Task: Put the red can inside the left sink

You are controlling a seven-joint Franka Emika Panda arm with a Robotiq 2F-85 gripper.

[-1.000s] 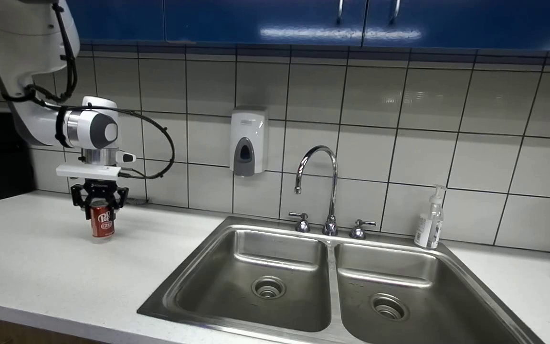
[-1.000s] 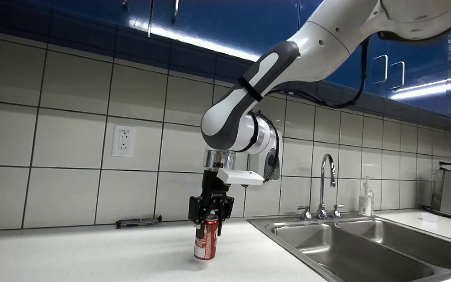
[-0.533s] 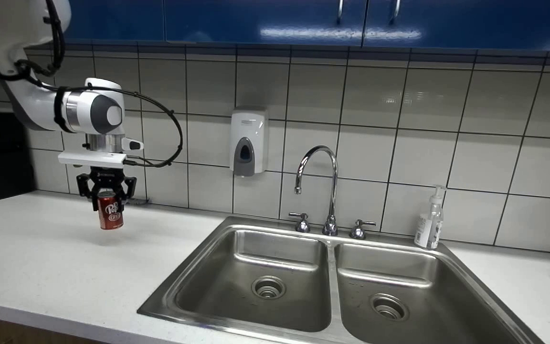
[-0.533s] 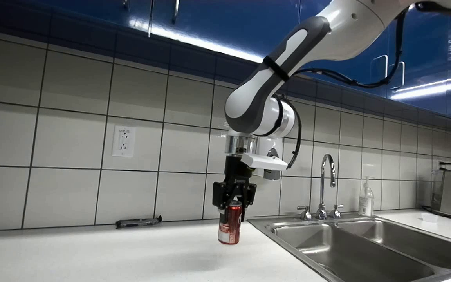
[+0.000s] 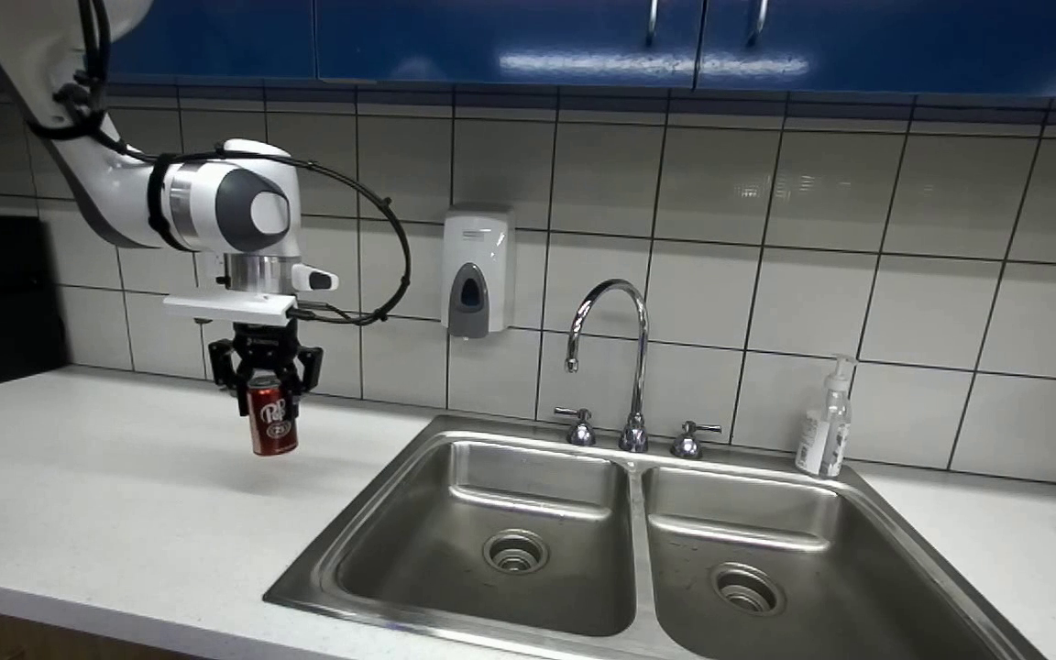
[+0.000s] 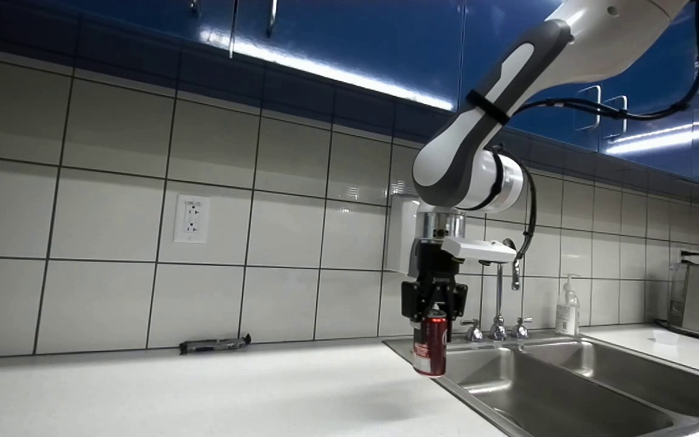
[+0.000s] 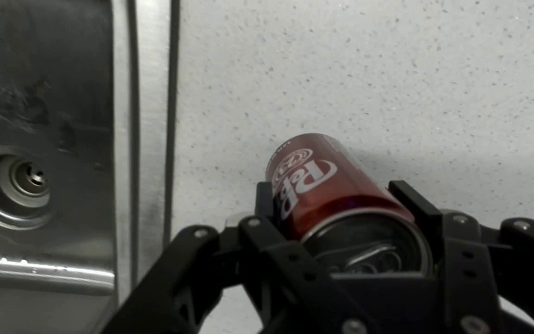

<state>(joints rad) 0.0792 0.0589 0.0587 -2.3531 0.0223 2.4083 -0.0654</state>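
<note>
The red can [image 5: 272, 433] has white lettering and stands nearly upright in my gripper [image 5: 268, 412], a little above the white counter. It also shows in an exterior view [image 6: 432, 347] and in the wrist view [image 7: 313, 181], where its silver top faces the camera. My gripper is shut on the upper part of the can, with one black finger [image 7: 264, 202] on each side. The left sink [image 5: 418, 559] is the shiny grey basin to the right of the can in both exterior views. In the wrist view the left sink [image 7: 77, 199] and its drain lie to the left of the can.
The right basin [image 5: 794, 541] lies beyond a steel divider [image 5: 641, 550]. A tall curved faucet [image 5: 642, 376] with two handles stands behind the sink. A soap bottle [image 5: 826, 426] stands at the back right. A wall dispenser [image 5: 478, 275] hangs behind. A small dark item [image 6: 215, 344] lies by the wall.
My gripper has lifted the red can off the counter and carried it to the right, closer to the left rim of the sink. It has stayed shut on the can.
</note>
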